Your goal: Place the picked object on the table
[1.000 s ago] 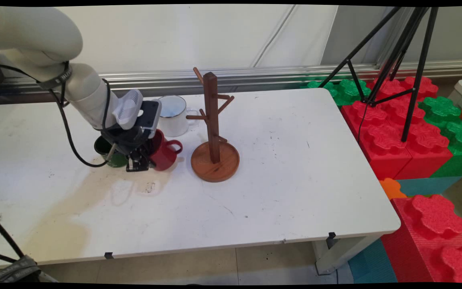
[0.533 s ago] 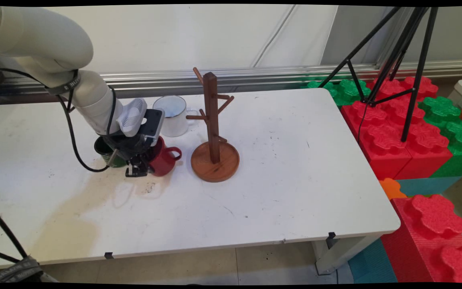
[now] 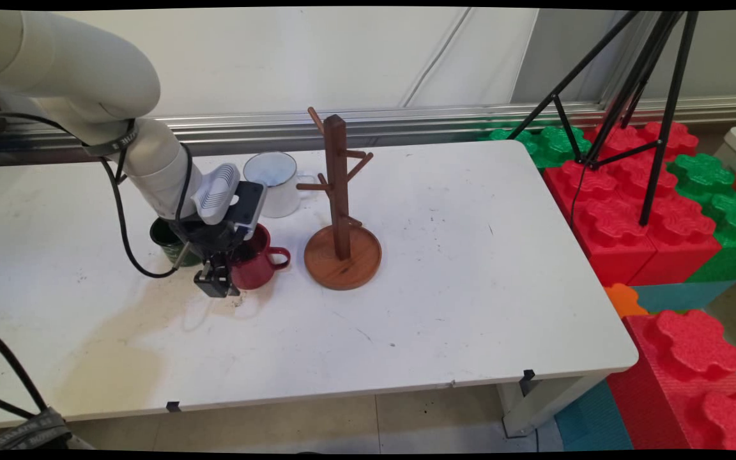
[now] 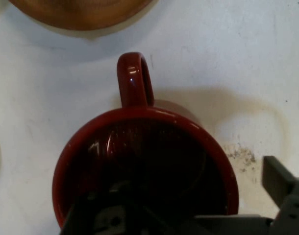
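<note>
At the worktop's [image 3: 470,268] left side, the tool [image 3: 214,284] is low over the upright red mug [image 3: 258,267], spread: one finger inside, one outside, rim wall between, not pinched. Green mug [image 3: 163,235] just behind; wooden mug tree [image 3: 341,252] beside the handle.
</note>
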Controlling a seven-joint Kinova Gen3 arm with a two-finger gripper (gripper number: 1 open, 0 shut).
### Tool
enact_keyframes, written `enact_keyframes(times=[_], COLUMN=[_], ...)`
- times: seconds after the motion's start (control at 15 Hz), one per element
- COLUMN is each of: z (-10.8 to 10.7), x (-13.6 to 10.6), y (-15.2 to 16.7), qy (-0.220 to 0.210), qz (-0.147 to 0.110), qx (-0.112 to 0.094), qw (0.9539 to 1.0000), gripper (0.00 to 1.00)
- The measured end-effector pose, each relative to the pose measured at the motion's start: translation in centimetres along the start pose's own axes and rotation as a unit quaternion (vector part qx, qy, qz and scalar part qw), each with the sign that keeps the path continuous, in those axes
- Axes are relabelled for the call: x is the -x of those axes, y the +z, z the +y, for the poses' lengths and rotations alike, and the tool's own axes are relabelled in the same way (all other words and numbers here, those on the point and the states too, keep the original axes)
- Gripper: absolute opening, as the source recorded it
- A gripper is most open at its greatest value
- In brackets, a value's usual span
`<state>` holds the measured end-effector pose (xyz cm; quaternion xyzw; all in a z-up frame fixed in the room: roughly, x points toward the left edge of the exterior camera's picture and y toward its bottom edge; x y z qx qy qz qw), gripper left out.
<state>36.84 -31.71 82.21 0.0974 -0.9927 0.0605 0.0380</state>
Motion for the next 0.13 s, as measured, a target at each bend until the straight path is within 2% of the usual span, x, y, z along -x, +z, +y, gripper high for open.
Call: enact_keyframes(times=[0.13], z=[0.01], x=[-0.10], y=[0.01], qy=[0.003], qz=[0.000], qx=[-0.001], qw=[1.0000], gripper=[1.00])
